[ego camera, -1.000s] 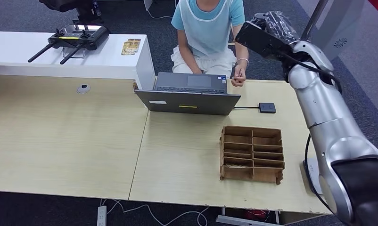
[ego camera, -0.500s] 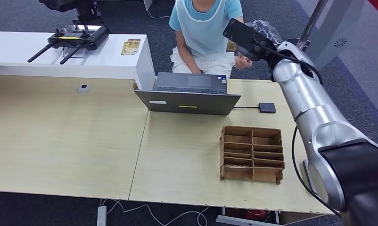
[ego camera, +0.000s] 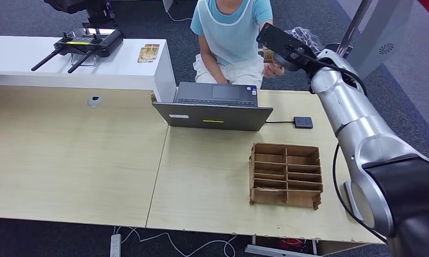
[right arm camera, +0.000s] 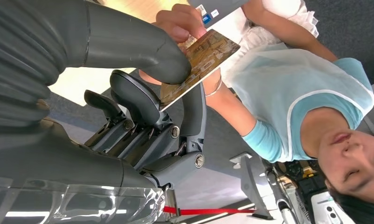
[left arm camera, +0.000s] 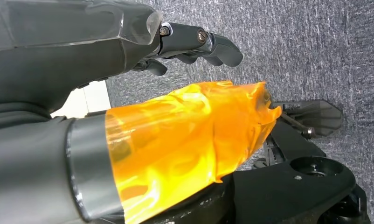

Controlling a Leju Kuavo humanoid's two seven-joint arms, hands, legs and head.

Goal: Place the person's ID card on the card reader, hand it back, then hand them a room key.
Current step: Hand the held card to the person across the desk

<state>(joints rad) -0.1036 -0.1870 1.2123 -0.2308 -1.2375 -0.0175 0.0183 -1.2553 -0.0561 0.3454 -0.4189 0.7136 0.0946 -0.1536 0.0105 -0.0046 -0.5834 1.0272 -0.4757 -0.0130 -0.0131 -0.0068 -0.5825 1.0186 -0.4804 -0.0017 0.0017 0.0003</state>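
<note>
My right hand (ego camera: 285, 45) is raised beyond the table's far edge, at the seated person's hand (ego camera: 274, 68). The ID card (right arm camera: 204, 55), brownish with a printed pattern, lies between my thumb and fingers (right arm camera: 139, 99), which have opened slightly. The person's fingers (right arm camera: 180, 22) hold its other end. In the head view the ID card (ego camera: 266, 54) shows as a small sliver by my palm. The black card reader (ego camera: 303, 122) lies on the table right of the laptop, on a cable. My left hand (left arm camera: 190, 42) hangs over the carpet and holds nothing.
An open grey laptop (ego camera: 215, 107) stands between me and the person. A wooden compartment box (ego camera: 285, 174) sits near the table's front right. On the white counter (ego camera: 127, 69) at the far left lie a black remote controller (ego camera: 86, 45) and some cards (ego camera: 148, 52).
My right arm swung left and down toward the person. The person's hand rose from the table edge and took hold of the card between my thumb and fingers.
</note>
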